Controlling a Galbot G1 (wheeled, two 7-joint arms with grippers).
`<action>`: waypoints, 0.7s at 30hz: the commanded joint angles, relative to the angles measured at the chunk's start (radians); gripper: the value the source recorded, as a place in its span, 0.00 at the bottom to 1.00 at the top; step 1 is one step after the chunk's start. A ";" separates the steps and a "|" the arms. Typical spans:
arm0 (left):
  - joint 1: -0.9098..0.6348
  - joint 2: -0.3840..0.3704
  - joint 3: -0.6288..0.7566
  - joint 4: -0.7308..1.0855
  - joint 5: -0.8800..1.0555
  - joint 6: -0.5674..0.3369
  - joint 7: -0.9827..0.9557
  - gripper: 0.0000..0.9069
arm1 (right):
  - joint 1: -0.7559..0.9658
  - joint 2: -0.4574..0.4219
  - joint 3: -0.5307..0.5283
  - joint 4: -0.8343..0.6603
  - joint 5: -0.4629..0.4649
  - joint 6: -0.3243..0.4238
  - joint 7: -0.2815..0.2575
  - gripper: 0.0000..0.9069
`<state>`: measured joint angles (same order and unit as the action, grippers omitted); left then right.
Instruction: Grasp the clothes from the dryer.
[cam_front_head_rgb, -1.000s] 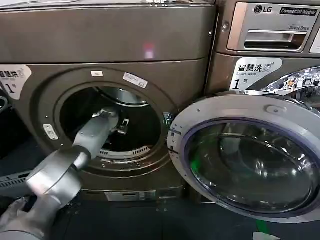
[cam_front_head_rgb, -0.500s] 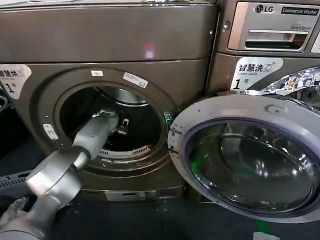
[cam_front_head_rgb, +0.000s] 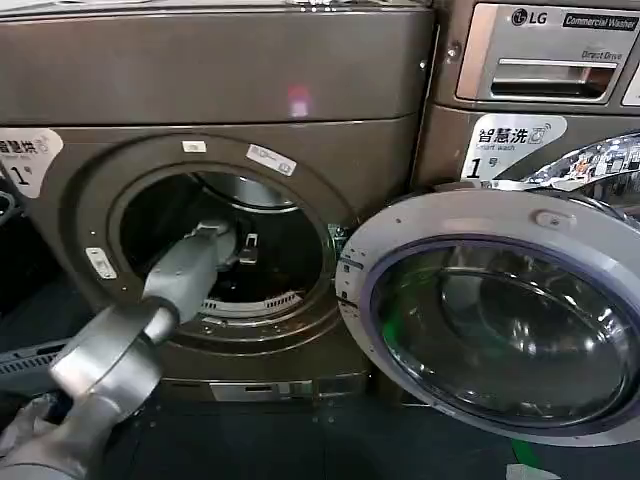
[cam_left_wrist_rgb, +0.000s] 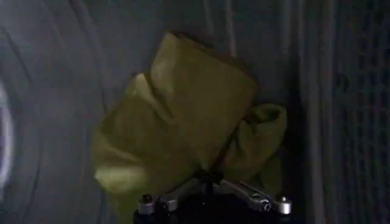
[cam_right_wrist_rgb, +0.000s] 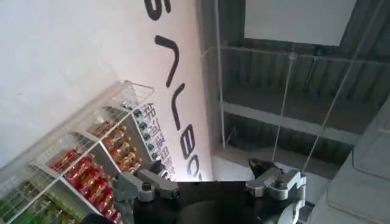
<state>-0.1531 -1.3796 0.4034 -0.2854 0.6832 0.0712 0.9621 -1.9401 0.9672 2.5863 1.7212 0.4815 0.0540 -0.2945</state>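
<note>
Dark dryer (cam_front_head_rgb: 215, 110) drum; left hand (cam_left_wrist_rgb: 213, 204) spread apart, short of clothes (cam_left_wrist_rgb: 183, 115). Risk: closing early, pinching air or snagging drum ribs.

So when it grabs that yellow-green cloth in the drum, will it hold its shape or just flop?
Probably flop: the clothes lie crumpled in soft folds, so they should sag and drape. They look thin and small, likely light. A loose fold could slip from the left gripper.
</note>
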 joint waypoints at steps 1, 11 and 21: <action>0.038 0.014 -0.094 -0.077 -0.220 0.092 -0.211 0.00 | 0.007 0.000 -0.012 0.007 0.000 0.000 -0.001 1.00; 0.129 0.038 -0.185 -0.203 -0.368 0.142 -0.429 0.00 | 0.014 -0.010 -0.024 0.008 -0.002 0.000 -0.004 1.00; 0.231 0.060 -0.242 -0.322 -0.556 0.143 -0.635 0.00 | 0.027 -0.009 -0.038 0.010 -0.005 0.002 -0.007 1.00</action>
<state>-0.0168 -1.3338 0.2335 -0.4809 0.3299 0.1919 0.5652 -1.9191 0.9571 2.5563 1.7293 0.4775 0.0543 -0.3003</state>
